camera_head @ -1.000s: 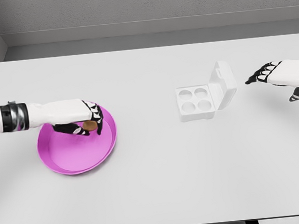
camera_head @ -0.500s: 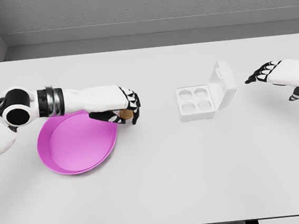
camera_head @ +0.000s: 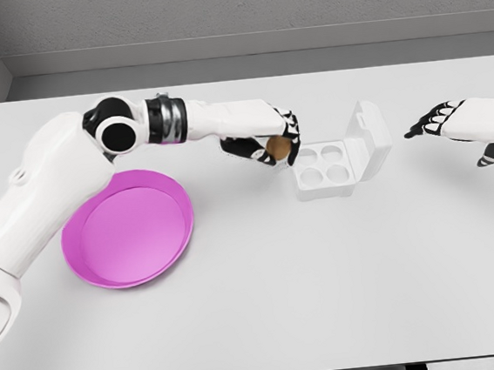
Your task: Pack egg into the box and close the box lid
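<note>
Just left of the white egg box (camera_head: 323, 171), the left hand (camera_head: 269, 141) has its fingers curled around a brown egg (camera_head: 278, 148), held above the table (camera_head: 267, 305). Box lid (camera_head: 368, 138) stands raised on the right side, four cups bare. Toward the table's left edge lies a pink plate (camera_head: 128, 240). Near the right edge the right hand (camera_head: 451, 122) hovers, fingers loosely spread, holding nothing.

Brown egg (camera_head: 277, 148) held above table just left of box (camera_head: 324, 171), white four-cup box empty, lid (camera_head: 368, 138) open, tilted up at right
</note>
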### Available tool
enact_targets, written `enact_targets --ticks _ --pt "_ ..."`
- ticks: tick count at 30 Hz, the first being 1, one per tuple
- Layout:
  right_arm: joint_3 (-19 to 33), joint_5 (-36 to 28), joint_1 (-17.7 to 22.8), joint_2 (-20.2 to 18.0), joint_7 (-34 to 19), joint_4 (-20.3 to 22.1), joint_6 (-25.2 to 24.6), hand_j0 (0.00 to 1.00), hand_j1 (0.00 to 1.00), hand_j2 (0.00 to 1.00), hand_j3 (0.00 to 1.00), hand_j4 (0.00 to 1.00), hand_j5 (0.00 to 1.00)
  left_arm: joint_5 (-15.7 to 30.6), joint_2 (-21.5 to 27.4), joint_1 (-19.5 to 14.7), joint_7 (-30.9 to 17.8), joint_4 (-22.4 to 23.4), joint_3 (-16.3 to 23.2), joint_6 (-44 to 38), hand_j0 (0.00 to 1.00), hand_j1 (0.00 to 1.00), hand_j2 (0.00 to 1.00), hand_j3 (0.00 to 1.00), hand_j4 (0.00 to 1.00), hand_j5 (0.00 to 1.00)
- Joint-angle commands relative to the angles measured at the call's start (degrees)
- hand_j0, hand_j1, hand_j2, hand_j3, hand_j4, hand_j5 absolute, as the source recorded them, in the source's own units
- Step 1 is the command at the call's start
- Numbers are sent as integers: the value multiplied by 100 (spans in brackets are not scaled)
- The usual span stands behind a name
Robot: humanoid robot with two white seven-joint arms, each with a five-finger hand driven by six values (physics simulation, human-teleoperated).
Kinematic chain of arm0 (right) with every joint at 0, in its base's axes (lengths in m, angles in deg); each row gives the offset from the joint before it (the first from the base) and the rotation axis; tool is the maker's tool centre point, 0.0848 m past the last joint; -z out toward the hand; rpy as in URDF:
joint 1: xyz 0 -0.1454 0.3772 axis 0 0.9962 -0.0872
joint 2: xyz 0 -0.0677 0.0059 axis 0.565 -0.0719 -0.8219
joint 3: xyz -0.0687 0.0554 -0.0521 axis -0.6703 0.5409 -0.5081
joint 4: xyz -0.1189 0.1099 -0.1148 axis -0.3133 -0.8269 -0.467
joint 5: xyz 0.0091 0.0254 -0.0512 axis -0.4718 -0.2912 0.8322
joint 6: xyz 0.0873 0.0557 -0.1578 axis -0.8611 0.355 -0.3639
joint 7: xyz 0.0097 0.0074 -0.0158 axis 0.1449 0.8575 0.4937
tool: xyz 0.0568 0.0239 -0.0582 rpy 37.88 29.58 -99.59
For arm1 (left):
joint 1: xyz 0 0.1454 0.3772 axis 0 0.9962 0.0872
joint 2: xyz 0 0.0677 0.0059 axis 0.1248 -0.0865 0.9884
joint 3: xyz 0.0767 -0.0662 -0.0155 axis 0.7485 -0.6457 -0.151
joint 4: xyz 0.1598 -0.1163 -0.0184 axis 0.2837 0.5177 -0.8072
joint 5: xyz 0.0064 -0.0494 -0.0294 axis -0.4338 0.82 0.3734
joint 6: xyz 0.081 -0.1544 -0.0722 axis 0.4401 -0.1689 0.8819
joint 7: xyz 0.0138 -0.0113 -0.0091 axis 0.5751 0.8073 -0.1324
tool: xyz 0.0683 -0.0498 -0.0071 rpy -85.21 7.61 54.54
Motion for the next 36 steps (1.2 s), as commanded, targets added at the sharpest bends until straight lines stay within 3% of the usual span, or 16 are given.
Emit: enact_targets --ticks 1,3,11,13,18,27,36 --pt "2 -24 0 -16 2 3 -14 100 100 100 100 100 100 52 -547 0 10 249 -2 -23 40 40 40 40 40 40" --pt "2 -24 0 -16 2 3 -14 100 100 100 100 100 100 -141 -714 -18 10 249 -2 -23 40 40 40 40 40 40" --pt "2 -33 0 -25 2 3 -14 100 100 100 100 100 100 -159 -776 -79 10 275 -2 -23 42 42 42 42 42 42" --pt "2 -33 0 -25 2 3 -14 100 100 100 100 100 100 -290 -881 -88 10 645 -2 -23 42 42 42 42 42 42" --pt "2 -33 0 -25 2 12 -14 100 100 100 100 100 100 -361 -899 -53 10 680 -2 -23 44 44 44 44 44 44" --pt "2 -41 0 -25 2 29 -14 100 100 100 100 100 100 -545 -1171 -35 10 1137 7 -23 46 46 46 46 46 46" --pt "2 -41 -26 -34 2 29 -14 100 100 100 100 100 100 -545 -1224 -35 10 1137 7 -23 61 61 61 61 61 61"
